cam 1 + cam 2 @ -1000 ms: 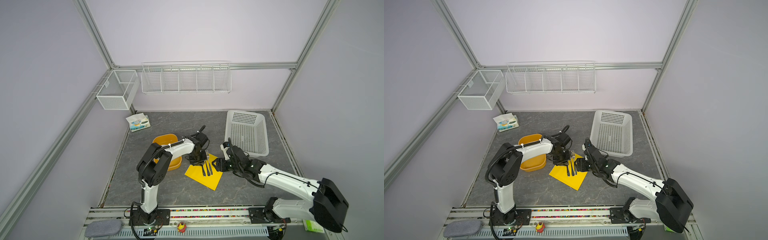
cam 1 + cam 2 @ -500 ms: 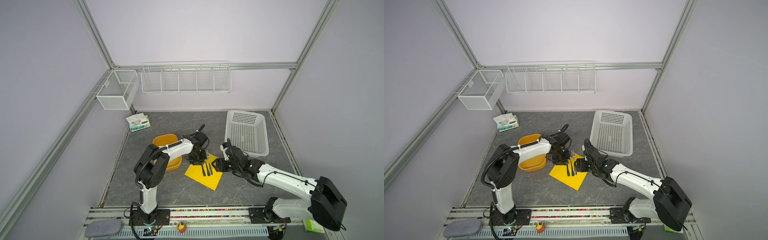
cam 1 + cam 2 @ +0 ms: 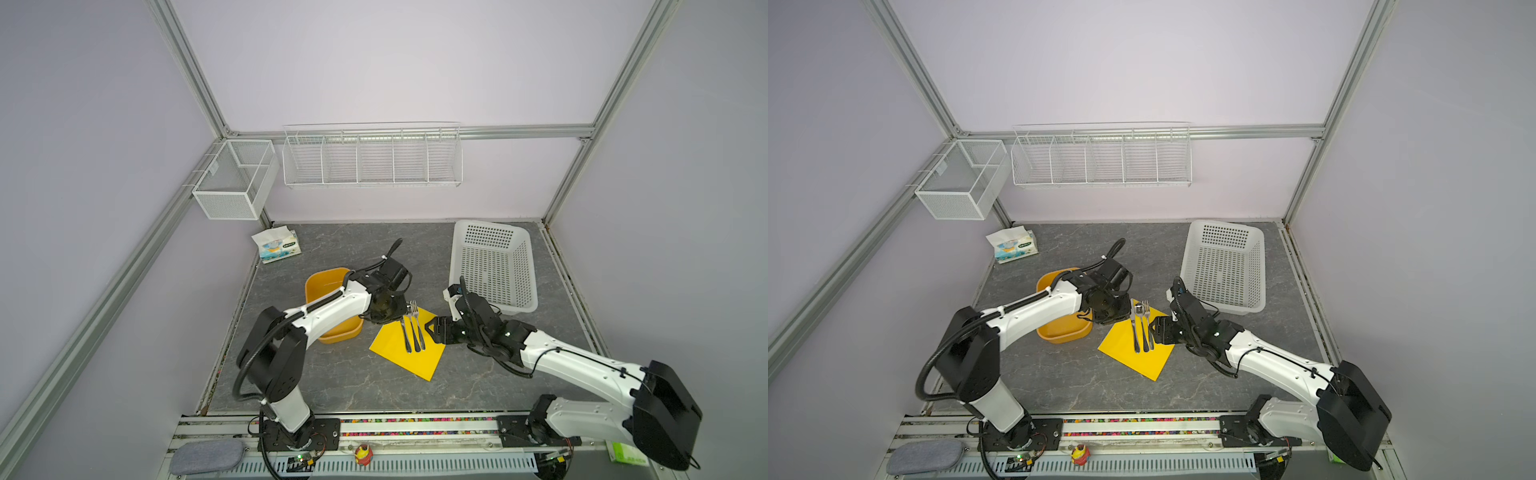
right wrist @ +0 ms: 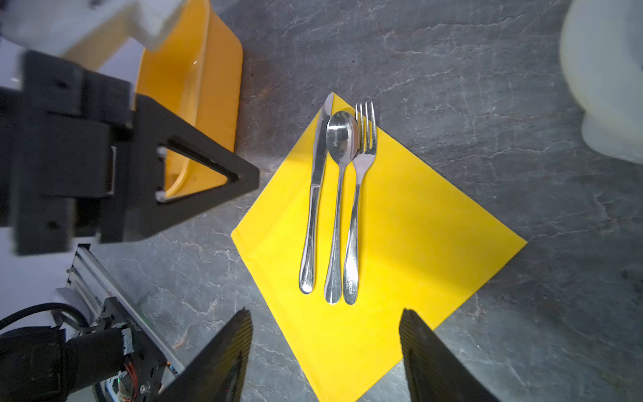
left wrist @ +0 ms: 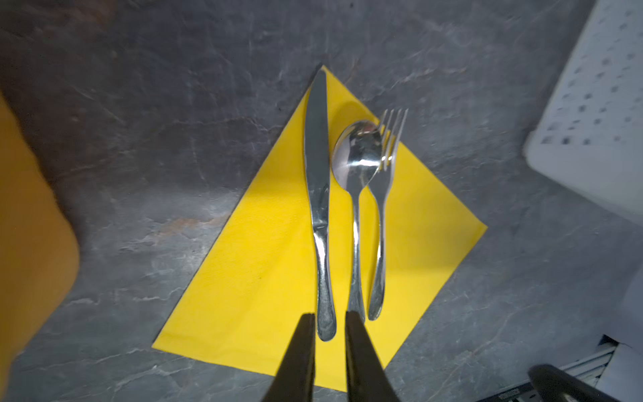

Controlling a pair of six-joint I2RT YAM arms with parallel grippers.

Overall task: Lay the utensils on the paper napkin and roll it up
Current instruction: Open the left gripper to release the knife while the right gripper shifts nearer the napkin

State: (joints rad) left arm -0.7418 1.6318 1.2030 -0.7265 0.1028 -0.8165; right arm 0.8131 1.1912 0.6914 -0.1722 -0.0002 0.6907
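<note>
A knife (image 5: 318, 195), a spoon (image 5: 356, 149) and a fork (image 5: 382, 209) are the utensils (image 3: 413, 328). They lie side by side, flat on the yellow paper napkin (image 3: 409, 359), which is spread out as a diamond. My left gripper (image 3: 392, 316) hovers at the napkin's far-left edge next to the orange tray. Its fingers (image 5: 302, 348) stand a narrow gap apart and hold nothing. My right gripper (image 4: 325, 315) is wide open over the napkin's right corner (image 3: 432, 330), also with nothing in it.
An orange plastic tray (image 3: 336, 328) sits just left of the napkin, under the left arm. A white perforated basket (image 3: 490, 266) stands at the back right. A tissue pack (image 3: 276, 246) lies at the back left. Wire racks (image 3: 372, 158) hang on the walls.
The left arm's elbow has swung out to the left while its gripper stays at the napkin's edge. The right gripper has hardly moved. Utensils and napkin have not moved.
</note>
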